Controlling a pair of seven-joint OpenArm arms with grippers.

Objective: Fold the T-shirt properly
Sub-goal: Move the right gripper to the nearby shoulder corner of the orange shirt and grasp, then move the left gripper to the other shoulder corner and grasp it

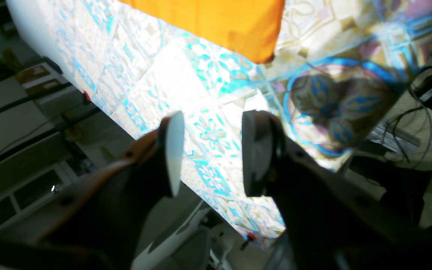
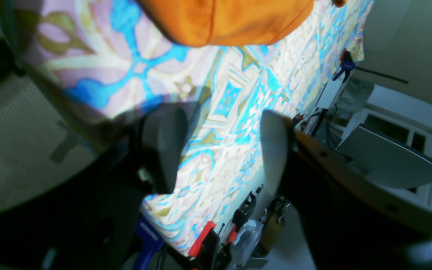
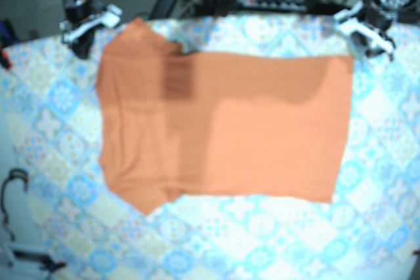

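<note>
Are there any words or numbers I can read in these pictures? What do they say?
No text reads clearly.
Blue clamp handle: white lettering, too blurred to read.
Brown labels: too blurred to read.
T-shirt and tablecloth: no words, only colour and pattern.

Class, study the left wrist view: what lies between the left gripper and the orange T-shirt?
Only bare patterned tablecloth lies between the open left gripper and the T-shirt; the left wrist view shows it.

We find no legible text in any view; white lettering on a blue clamp handle [image 2: 149, 235], right wrist view, blurs beyond reading.
</note>
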